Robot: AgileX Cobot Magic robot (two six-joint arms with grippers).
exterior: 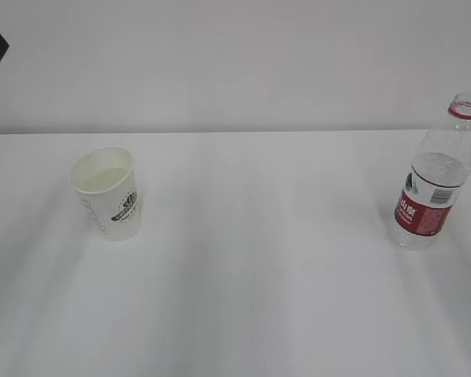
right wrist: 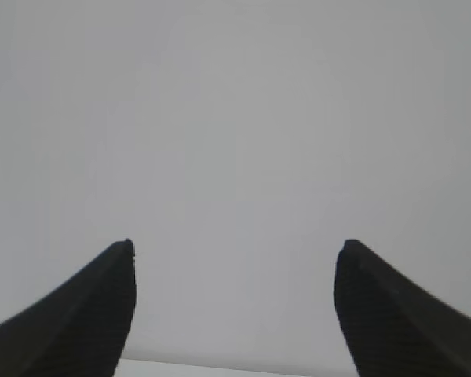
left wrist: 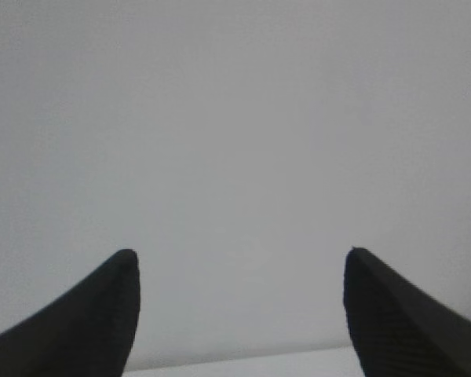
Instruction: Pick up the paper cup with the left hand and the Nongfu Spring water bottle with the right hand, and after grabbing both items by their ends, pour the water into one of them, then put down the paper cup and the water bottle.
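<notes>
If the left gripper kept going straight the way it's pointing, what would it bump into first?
Probably nothing close. The open black left gripper faces only a plain grey-white wall, with a pale strip along the bottom, perhaps the table. No cup or bottle lies ahead, though depth is hard to judge.

Paper cup upright at left on the table, water bottle upright far right, well apart.

one paper cup, one water bottle
</notes>
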